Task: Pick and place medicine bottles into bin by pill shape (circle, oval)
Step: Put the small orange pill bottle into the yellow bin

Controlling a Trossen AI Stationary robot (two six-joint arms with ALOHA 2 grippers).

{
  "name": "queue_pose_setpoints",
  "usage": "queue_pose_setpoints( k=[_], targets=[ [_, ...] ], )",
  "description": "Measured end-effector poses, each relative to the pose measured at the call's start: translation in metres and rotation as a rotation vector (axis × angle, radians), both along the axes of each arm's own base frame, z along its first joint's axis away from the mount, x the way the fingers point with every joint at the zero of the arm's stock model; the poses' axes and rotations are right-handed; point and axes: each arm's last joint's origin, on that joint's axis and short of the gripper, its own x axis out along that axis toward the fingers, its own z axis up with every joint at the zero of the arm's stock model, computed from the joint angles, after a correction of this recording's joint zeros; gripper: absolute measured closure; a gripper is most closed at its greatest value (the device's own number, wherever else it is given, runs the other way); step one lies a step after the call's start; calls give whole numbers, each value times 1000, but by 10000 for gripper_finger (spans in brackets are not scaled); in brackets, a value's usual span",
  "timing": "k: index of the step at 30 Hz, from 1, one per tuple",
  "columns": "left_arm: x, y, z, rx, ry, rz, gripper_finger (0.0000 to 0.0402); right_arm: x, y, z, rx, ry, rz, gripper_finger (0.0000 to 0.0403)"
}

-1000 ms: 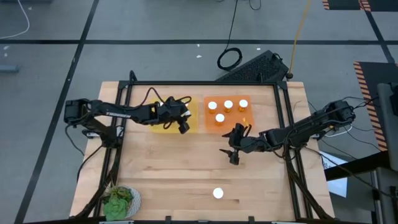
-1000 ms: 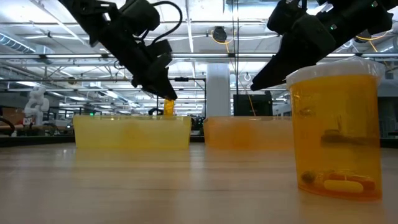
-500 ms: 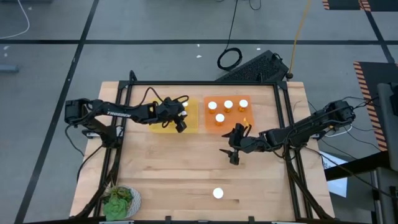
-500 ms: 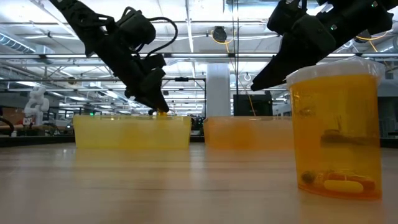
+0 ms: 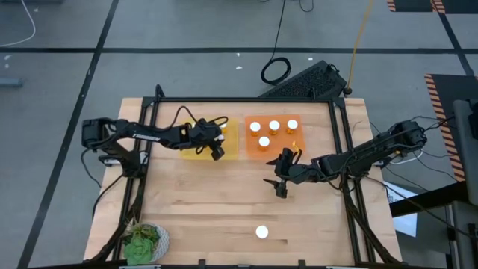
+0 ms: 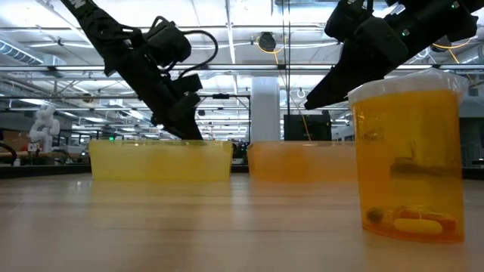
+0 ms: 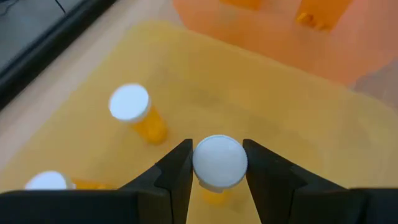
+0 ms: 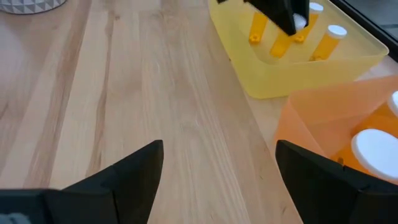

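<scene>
— Left wrist view: what has the left end effector (image 7: 217, 165) got?
— A white-capped medicine bottle (image 7: 218, 163), clamped inside the yellow bin (image 7: 298, 124). Right end effector (image 8: 217, 168) spread wide over the table (image 8: 143, 93)

Colour key. Yellow translucent bin (image 5: 200, 147); orange translucent bin (image 5: 273, 137). Medicine bottles (image 5: 264, 134): amber-orange bodies, round white caps; the lone bottle (image 5: 261, 232) likewise. Table (image 5: 224, 194): pale wood with straight grain. Both arms, left gripper (image 7: 216, 180) and right gripper (image 8: 217, 165): black. Leafy object (image 5: 143, 243): green.
</scene>
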Motion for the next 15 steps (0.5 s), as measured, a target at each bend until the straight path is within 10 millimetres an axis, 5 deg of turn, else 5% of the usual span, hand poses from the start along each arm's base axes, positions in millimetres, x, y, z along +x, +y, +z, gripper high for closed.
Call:
queue_pose_setpoints(
  k=[15],
  targets=[
    [2,1,-3,8,3,-6,261,0,0,0,-6,1,4,96]
  ],
)
